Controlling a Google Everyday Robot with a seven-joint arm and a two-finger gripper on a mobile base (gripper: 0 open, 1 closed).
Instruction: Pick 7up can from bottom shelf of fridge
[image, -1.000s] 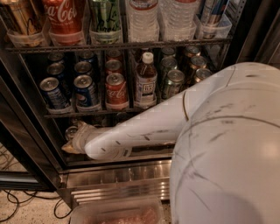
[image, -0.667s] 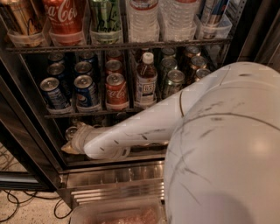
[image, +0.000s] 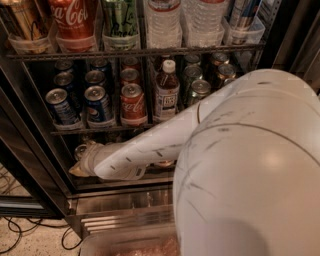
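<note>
The fridge (image: 30, 165) stands open before me. My white arm reaches from the right into the dim bottom shelf (image: 120, 177). The gripper (image: 80, 164) is at the arm's left end, deep in the left part of that shelf. A silvery can top, probably the 7up can (image: 82, 148), shows just above and behind the gripper and touches or nearly touches it. The can's body is hidden by the gripper and the dark. I cannot tell whether the gripper holds it.
On the rack above stand blue Pepsi cans (image: 98, 104), red Coca-Cola cans (image: 133, 103), a brown bottle (image: 166, 90) and silvery-green cans (image: 200, 90). That rack's front wire (image: 90, 131) runs just over my arm. The ribbed steel base panel (image: 125, 215) and floor cables (image: 25, 240) lie below.
The gripper stays at the same spot on the bottom shelf. The arm's big near shell has shifted slightly left in view.
</note>
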